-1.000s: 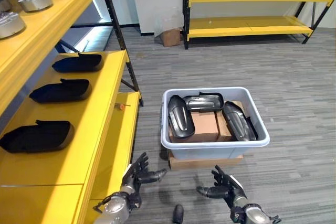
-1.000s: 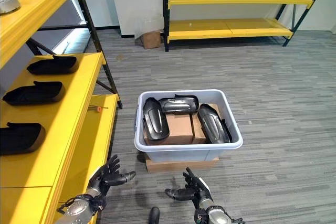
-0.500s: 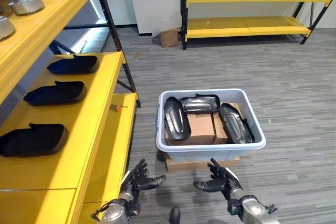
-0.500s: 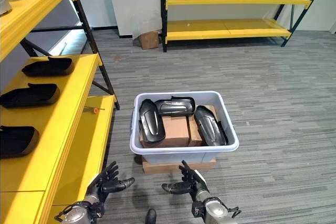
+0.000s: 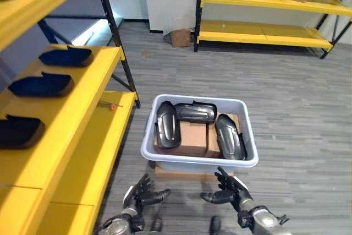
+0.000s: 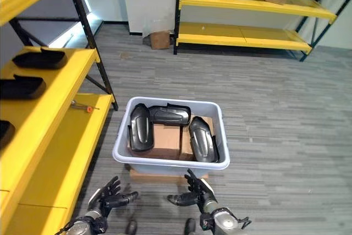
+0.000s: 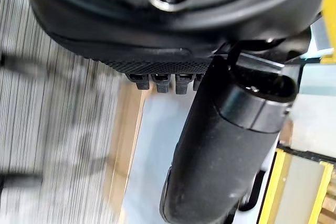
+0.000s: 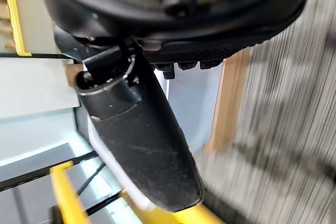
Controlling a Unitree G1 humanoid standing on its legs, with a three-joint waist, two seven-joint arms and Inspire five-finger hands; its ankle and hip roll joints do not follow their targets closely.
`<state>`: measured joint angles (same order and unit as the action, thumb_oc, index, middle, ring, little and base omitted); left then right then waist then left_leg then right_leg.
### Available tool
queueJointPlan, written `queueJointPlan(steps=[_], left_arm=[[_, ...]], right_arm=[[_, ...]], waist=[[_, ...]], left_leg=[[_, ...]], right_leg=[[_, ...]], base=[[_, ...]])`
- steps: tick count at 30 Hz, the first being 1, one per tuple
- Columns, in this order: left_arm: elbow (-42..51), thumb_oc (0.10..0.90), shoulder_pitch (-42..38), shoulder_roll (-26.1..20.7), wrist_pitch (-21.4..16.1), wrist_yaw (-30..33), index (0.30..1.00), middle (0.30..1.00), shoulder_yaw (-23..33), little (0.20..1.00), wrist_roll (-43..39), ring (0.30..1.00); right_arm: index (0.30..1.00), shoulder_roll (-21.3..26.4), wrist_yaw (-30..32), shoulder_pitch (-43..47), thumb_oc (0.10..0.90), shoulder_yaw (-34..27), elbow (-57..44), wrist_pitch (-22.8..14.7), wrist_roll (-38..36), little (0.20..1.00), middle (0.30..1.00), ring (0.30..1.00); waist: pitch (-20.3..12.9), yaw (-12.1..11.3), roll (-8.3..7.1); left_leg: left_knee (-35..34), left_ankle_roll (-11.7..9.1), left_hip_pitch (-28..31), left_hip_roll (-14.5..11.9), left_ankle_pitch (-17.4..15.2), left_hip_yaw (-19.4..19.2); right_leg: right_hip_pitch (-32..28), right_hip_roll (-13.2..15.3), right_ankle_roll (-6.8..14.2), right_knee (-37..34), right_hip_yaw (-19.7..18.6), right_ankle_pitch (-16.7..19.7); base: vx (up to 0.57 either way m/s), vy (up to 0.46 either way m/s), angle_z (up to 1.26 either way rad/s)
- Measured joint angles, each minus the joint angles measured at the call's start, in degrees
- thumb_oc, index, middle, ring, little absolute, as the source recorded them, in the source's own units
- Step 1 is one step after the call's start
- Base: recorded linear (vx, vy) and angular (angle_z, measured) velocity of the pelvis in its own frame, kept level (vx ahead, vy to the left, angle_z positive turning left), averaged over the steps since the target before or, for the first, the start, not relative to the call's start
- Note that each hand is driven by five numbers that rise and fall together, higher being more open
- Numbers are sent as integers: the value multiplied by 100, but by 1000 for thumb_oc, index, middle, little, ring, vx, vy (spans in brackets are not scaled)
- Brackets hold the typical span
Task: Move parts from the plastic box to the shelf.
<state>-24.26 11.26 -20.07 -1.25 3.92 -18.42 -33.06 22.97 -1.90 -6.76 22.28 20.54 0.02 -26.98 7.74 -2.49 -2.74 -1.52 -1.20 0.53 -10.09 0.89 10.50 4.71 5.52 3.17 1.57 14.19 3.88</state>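
A pale grey plastic box [image 5: 198,160] stands on the carpet on a flat piece of cardboard. In it lie three dark moulded parts [image 5: 166,124] [image 5: 195,112] [image 5: 230,136] on top of brown cartons [image 5: 190,137]. On the yellow shelf [image 5: 71,119] at my left lie three more dark parts [image 5: 66,56] [image 5: 39,85] [image 5: 19,131]. My left hand [image 5: 142,193] hovers low before the box's near left corner, fingers spread, holding nothing. My right hand [image 5: 230,191] is just short of the box's front wall, open too. Its thumb [image 8: 139,135] shows close up in the right wrist view.
A small orange-handled tool [image 5: 112,105] lies on the shelf's lower board. A second yellow rack [image 5: 264,31] with cartons stands at the far wall, and a small carton [image 5: 179,37] sits on the floor beside it. Grey carpet surrounds the box.
The camera has swung right and nearer, so the box sits more central and closer to both hands. Both hands stay open and low in front of it.
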Motion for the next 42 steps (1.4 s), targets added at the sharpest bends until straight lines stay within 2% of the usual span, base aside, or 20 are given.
queueJointPlan(steps=[1,2,4,5,9,11,13,19,22,23,26,27,28,29,32,36,42], left_arm=[[8,900,8,89,1,-30,1000,1000,0,1000,-4,1000],[18,900,8,132,0,-52,1000,1000,0,1000,-10,1000],[26,900,1,134,4,-80,1000,1000,1,1000,-30,1000],[27,900,-19,133,3,-79,1000,1000,8,1000,-35,1000],[45,900,-161,128,-2,-74,1000,1000,25,1000,-42,1000],[57,900,-174,120,-10,-54,1000,1000,56,1000,-43,1000],[59,900,-130,77,-10,-47,1000,1000,63,1000,-47,1000],[79,900,148,-87,-9,-49,1000,1000,99,1000,-47,1000],[302,900,466,-222,-7,-50,1000,1000,215,1000,-46,1000],[316,900,471,-242,-6,-52,1000,1000,232,1000,-45,1000],[455,900,456,-242,-12,-93,1000,1000,243,1000,-43,1000],[507,900,445,-244,-13,-97,1000,1000,254,1000,-42,1000],[525,900,403,-252,-17,-97,1000,1000,263,1000,-41,1000],[551,900,347,-254,-21,-97,1000,1000,275,1000,-41,1000],[672,900,199,-284,-52,-94,1000,1000,284,1000,-41,1000],[685,900,91,-295,-62,-87,1000,1000,263,1000,-41,1000],[758,900,-189,-380,-128,-41,1000,1000,217,1000,-48,1000]], right_arm=[[1000,116,71,-1,900,-124,3,-2,-6,1000,1000,1000],[1000,165,119,12,900,-200,3,-4,-8,1000,1000,1000],[1000,232,146,47,900,-275,3,-37,-12,1000,1000,1000],[1000,241,169,45,900,-283,3,-40,-18,1000,1000,1000],[1000,216,168,3,900,-253,4,-67,-25,1000,1000,1000],[1000,209,140,-1,900,-138,5,-66,-25,1000,1000,1000],[1000,206,112,1,900,-103,4,-66,-26,1000,1000,1000],[1000,258,98,-35,900,-101,-222,-45,-26,1000,1000,1000],[1000,556,36,-266,900,-156,-1283,-100,-27,1000,1000,1000],[1000,589,39,-289,900,-323,-1659,-179,-32,1000,1000,1000],[1000,877,62,-194,900,-672,-2406,-257,-8,1000,1000,1000],[1000,972,88,-139,900,-981,-2720,-454,25,1000,1000,1000],[1000,988,302,41,900,-1299,-2831,-629,361,1000,1000,1000],[1000,1029,406,149,900,-1463,-2936,-634,536,1000,1000,1000],[1000,1149,673,520,900,-1760,-3089,-826,901,1000,1000,1000],[1000,1325,755,772,900,-1738,-3213,-873,897,1000,1000,1000],[1000,1407,1023,1821,900,-1453,-3108,-873,882,1000,1000,1000]], waist=[[-12,126,60],[-18,138,84],[-18,178,90],[-22,244,105],[-40,243,262],[-89,238,385],[-104,225,458],[-99,224,392],[-90,228,313],[-74,249,239],[-10,226,154],[35,236,111],[76,246,54],[159,240,37],[435,240,45],[587,238,115],[1138,200,134]], left_leg=[[-78,-26,-16,-134,30,-73],[-146,-113,7,-224,89,-83],[-212,-321,63,-351,224,-71],[-214,-377,72,-361,260,-74],[-297,-462,48,-386,268,-74],[-298,-582,47,-384,167,-73],[-301,-609,48,-358,0,-73],[-323,-601,-14,-98,-12,-88],[-302,-587,-107,-56,7,-226],[-302,-599,-160,-26,16,-245],[-300,-592,-358,22,60,-347],[-301,-594,-407,24,78,-374],[-301,-609,-446,35,90,-383],[-301,-608,-469,35,96,-388],[-301,-613,-582,40,127,-373],[-298,-633,-768,29,178,-337],[-277,-704,-998,32,265,-286]], right_leg=[[-24,-128,-59,-42,83,-8],[-27,-231,-145,-62,96,43],[-81,-378,-184,-206,59,70],[-136,-399,-192,-261,76,75],[-128,-422,-158,-305,97,54],[-121,-412,-125,-307,93,73],[-109,-374,-92,-299,88,94],[62,-65,22,-187,-9,91],[227,-41,97,-164,-140,177],[313,-38,81,-156,-183,208],[553,-11,98,-174,-278,291],[597,-2,99,-220,-292,343],[625,-7,90,-263,-294,363],[646,-8,100,-277,-300,382],[728,-17,102,-310,-300,433],[889,-27,76,-312,-265,455],[1073,-28,13,-309,-231,562]], base=[[59,-85,25],[45,-51,-4],[33,-22,-24],[35,-11,-1],[23,22,9],[30,70,4],[28,78,0],[-3,58,-2],[-70,52,-20],[-137,77,-19],[-77,32,-16],[-121,26,-13],[-140,31,-8],[-83,16,-3],[-73,3,1],[-42,-10,3],[-68,-23,4]])
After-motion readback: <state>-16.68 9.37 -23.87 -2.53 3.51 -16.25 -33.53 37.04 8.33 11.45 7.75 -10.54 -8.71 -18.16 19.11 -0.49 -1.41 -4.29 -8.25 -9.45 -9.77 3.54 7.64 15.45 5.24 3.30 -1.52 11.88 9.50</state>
